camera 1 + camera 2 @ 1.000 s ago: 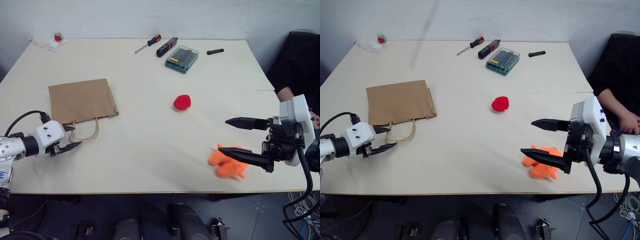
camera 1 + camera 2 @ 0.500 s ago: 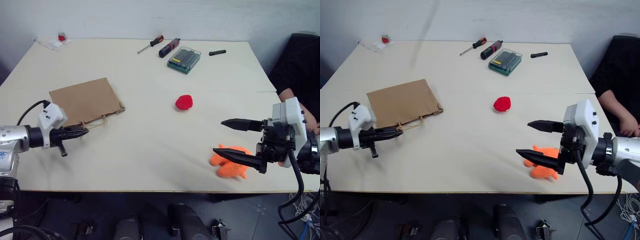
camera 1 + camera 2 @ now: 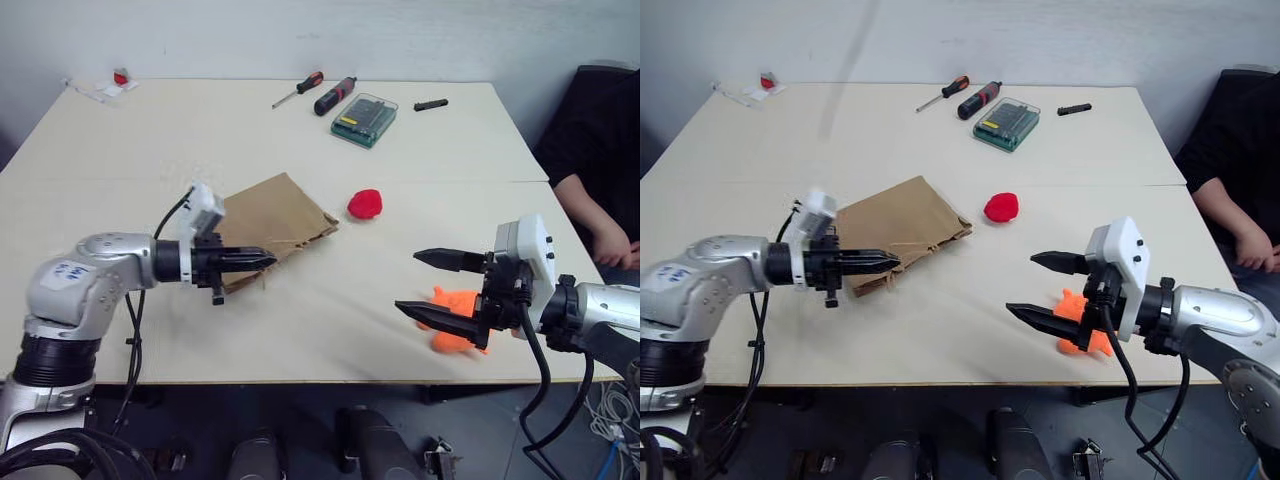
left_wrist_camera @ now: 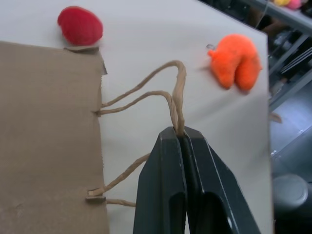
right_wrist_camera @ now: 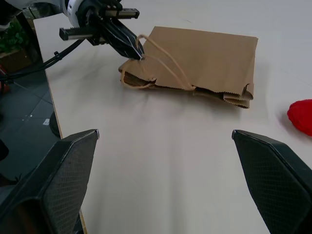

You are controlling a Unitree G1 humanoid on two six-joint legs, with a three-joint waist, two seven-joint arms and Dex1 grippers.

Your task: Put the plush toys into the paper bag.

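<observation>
Table, as I see it from the head cameras:
- Paper bag: flat, left of centre.
- Smaller plush toy: just right of the bag.
- Larger plush toy: near the front edge, right side.
- Two screwdrivers, bit case, small bar: back, around centre.
- Wrapper: back left corner.
- Person: beyond the right edge.

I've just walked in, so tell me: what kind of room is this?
Probably a workshop or test lab: a plain table carries screwdrivers and a bit set case, and cables lie on the floor.
</observation>
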